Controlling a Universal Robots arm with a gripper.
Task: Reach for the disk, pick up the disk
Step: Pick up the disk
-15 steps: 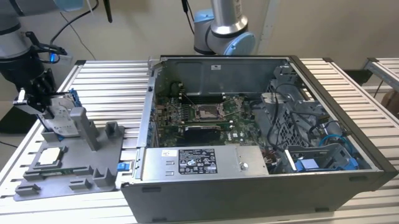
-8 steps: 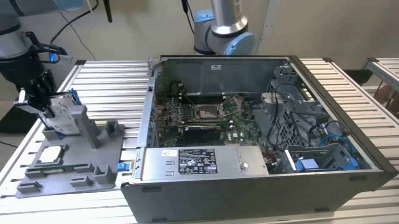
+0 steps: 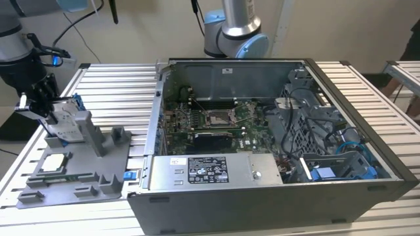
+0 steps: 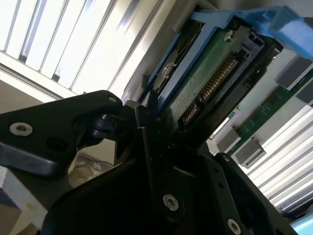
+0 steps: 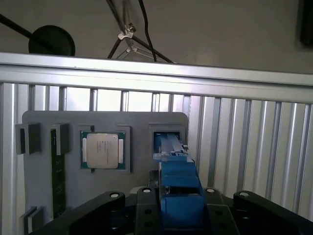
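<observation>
Gripper (image 3: 47,118): hanging at the exterior view's left over the grey fixture tray (image 3: 85,172). Its jaws are narrowed onto the disk (image 3: 66,120), and in the second wrist view one black finger (image 4: 145,132) is pressing against the blue-railed edge.

Disk: standing on edge and slightly tilted, with its lower end sitting at the tray's slot. The white label is facing the exterior view. The green circuit board side (image 4: 210,73) is showing in the second wrist view. A blue rail (image 5: 180,186) is running between the fingers in the first wrist view.

Close neighbours: a grey upright post (image 3: 88,130) is rising just beside the disk. A square silver chip (image 3: 52,162) is lying flat in its own tray recess, apart from the disk.

Further out: the slatted metal table (image 3: 118,88) is carrying the tray. An open computer case (image 3: 367,142) is lying well apart toward the exterior view's right. A long grey box with a sticker (image 3: 203,172) is sitting inside it, along its near wall.
</observation>
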